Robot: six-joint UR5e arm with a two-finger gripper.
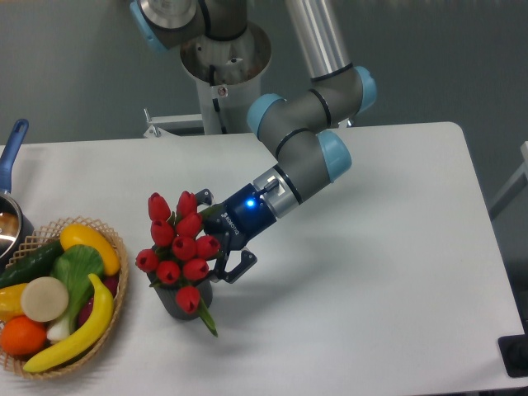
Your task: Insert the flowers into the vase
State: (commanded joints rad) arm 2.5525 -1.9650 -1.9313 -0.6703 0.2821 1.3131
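At the far left edge a pot (8, 221) with a blue handle stands on the white table (371, 272), and just in front of it sits a wicker basket (115, 309) holding a banana, an orange, a cucumber and other produce. To the right of the basket, close to it, is the vase (175, 303), dark grey and upright, mostly covered by the flowers (180, 247). The red buds cluster above and in front of the vase's mouth, and the bunch's long axis runs nearly upright, leaning a little to the left at the top, buds up and stems down into the vase; one green leaf hangs over the rim towards the front. Right beside the buds is the gripper (221, 247), reaching in from the upper right with a blue light on its wrist; its fingertips are spread wide open, so it has let go of the bunch. The table is plain white with a rounded far corner at right, and behind it stands a grey-blue wall with the arm's base column.
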